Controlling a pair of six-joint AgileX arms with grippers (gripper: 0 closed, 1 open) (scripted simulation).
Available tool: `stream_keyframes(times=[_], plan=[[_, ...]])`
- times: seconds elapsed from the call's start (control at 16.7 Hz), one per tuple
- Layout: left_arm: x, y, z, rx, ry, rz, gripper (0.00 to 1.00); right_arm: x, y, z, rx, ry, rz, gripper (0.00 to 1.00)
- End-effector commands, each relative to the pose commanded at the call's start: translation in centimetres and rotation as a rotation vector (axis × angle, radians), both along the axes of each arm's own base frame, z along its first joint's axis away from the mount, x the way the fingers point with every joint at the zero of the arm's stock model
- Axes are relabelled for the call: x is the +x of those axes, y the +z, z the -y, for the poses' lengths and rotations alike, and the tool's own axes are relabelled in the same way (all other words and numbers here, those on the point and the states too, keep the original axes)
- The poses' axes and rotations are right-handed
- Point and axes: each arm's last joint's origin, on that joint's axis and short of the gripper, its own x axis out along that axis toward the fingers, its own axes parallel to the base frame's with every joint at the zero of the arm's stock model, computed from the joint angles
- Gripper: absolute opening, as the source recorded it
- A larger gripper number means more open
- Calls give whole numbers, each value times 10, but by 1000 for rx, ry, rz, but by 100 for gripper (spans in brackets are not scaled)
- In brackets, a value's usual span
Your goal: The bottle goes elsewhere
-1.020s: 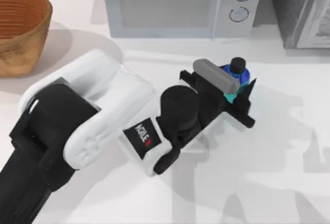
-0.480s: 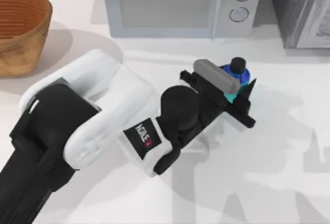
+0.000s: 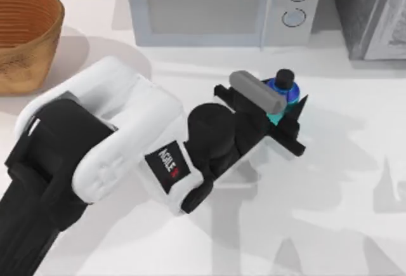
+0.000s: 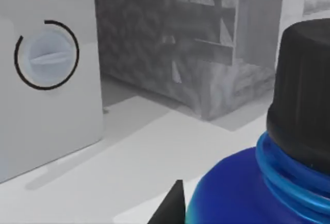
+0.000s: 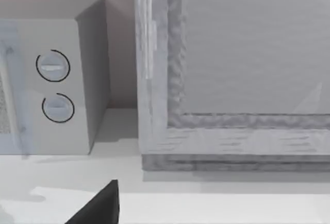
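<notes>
1. The left end effector (image 3: 283,106) is reaching across the middle of the bench (image 3: 342,212), just in front of the microwave (image 3: 219,6), and its black fingers are pinching the bottle (image 3: 283,89) low on the body from both sides.
2. Judging by that closed grip, the grasp step is looking finished and the carry step is coming up; whether the bottle's base is touching the bench or hanging just above it cannot be told.
3. The next move is calling for a straight lift while keeping the bottle upright, then a swing away from the microwave front, which is standing near; the basket (image 3: 25,35) at the far left is looking like one possible place to put it, though the task is naming none.
4. The bottle is showing as small and squat, with a cyan lower body, a darker blue shoulder (image 4: 242,193) with ribbed neck rings, and a round black cap (image 4: 301,95); it is standing upright.
5. The right arm is sitting parked at the right, its camera facing the microwave's knobs (image 5: 54,87) and a grey cabinet (image 5: 232,69).
</notes>
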Motion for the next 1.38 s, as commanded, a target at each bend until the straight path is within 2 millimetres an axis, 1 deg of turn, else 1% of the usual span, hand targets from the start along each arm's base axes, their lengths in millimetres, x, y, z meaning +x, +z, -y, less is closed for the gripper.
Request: stream_keyframes(times=[0.06,0.18,0.3,0.42,0.48,0.6,0.72,0.78,0.84,0.96,1.2,1.38], plan=[[5,0,-13,1,-1,0,0,0,0,0,0,0,0,100],[16,1,-52,4,2,-3,0,0,0,0,0,0,0,100],[26,3,-105,8,9,-8,0,0,0,0,0,0,0,100],[28,6,-165,10,18,-15,0,0,0,0,0,0,0,100],[24,9,-195,10,22,-17,0,0,0,0,0,0,0,100],[10,15,-249,8,30,-20,0,0,0,0,0,0,0,100],[-10,23,-290,6,32,-18,0,0,0,0,0,0,0,100],[-20,26,-304,5,32,-16,0,0,0,0,0,0,0,100],[-29,29,-315,4,32,-13,0,0,0,0,0,0,0,100],[-41,34,-326,4,31,-6,0,0,0,0,0,0,0,100],[-43,35,-328,4,31,-5,0,0,0,0,0,0,0,100],[-38,30,-324,4,35,-13,0,0,0,0,0,0,0,100]])
